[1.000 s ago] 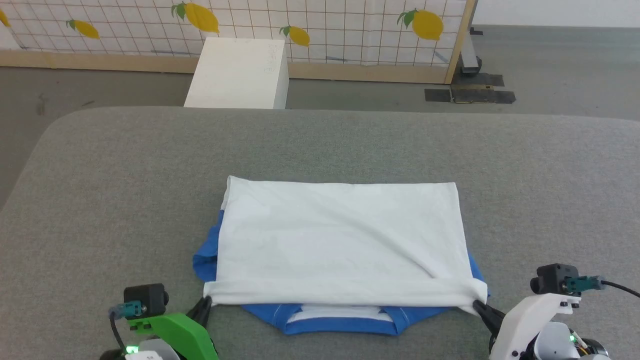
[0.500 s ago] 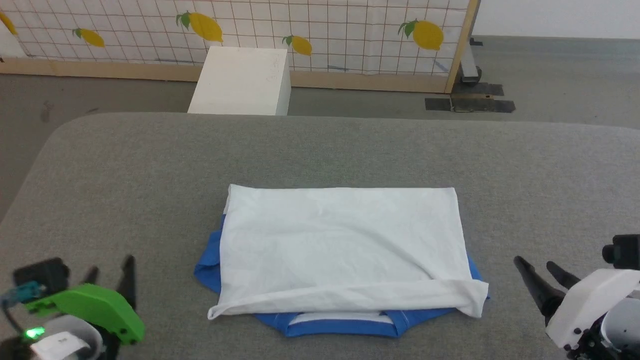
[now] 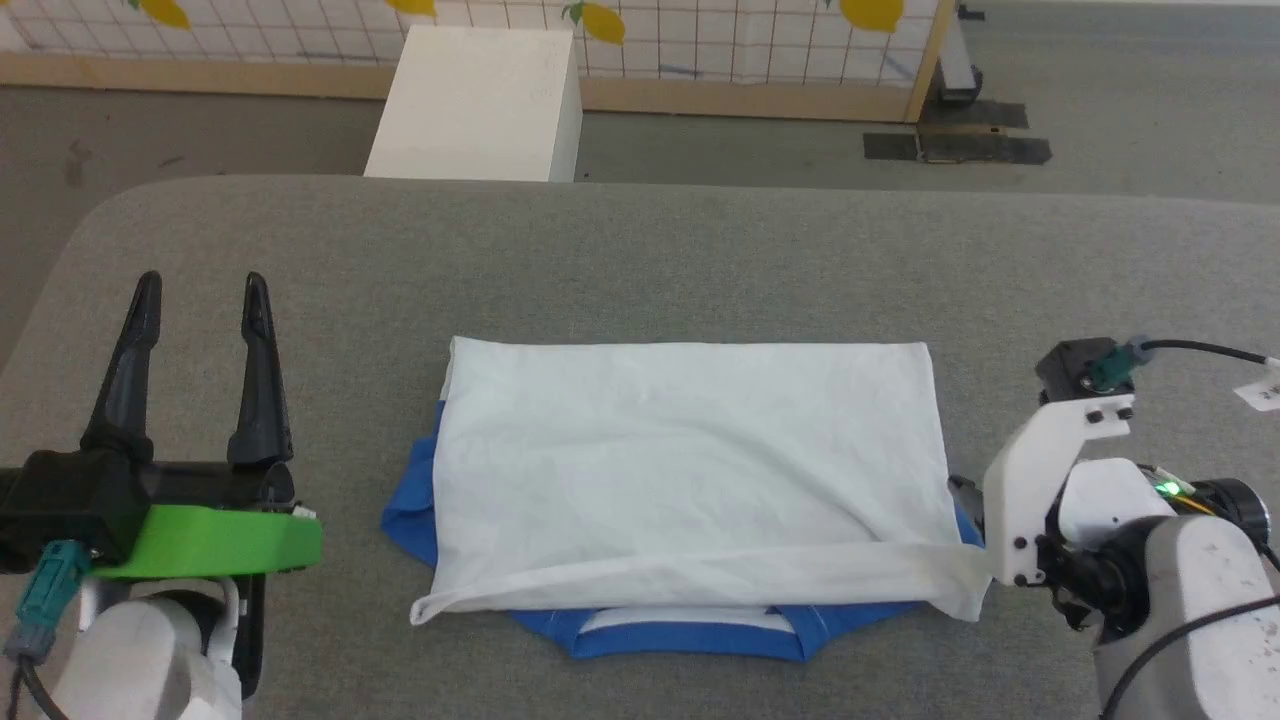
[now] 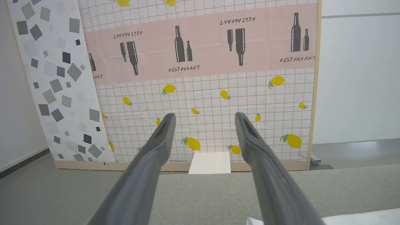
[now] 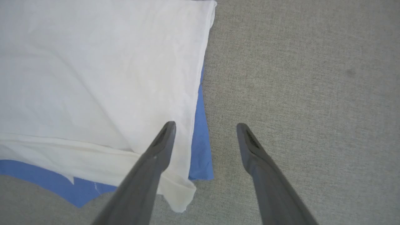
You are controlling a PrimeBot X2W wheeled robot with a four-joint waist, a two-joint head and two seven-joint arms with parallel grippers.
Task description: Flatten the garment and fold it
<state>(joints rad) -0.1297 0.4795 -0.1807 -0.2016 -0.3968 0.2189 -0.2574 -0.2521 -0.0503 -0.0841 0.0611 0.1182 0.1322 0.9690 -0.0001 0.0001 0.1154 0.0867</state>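
The white cotton T-shirt with royal-blue sleeves (image 3: pixel 690 450) is lying folded over in the middle of my grey fabric-topped table (image 3: pixel 640 260), with its blue neck trim (image 3: pixel 690 648) poking out at the near edge. My left claw (image 3: pixel 202 282) is spread wide off to the shirt's left, holding nothing. The right claw (image 5: pixel 205 124) is spread too, straddling the shirt's right edge: one finger over white cloth, the other over bare table.

One garment (image 3: pixel 690 450); one white box (image 3: pixel 480 100); two end effectors, left (image 3: pixel 202 285), right (image 5: pixel 206 125)
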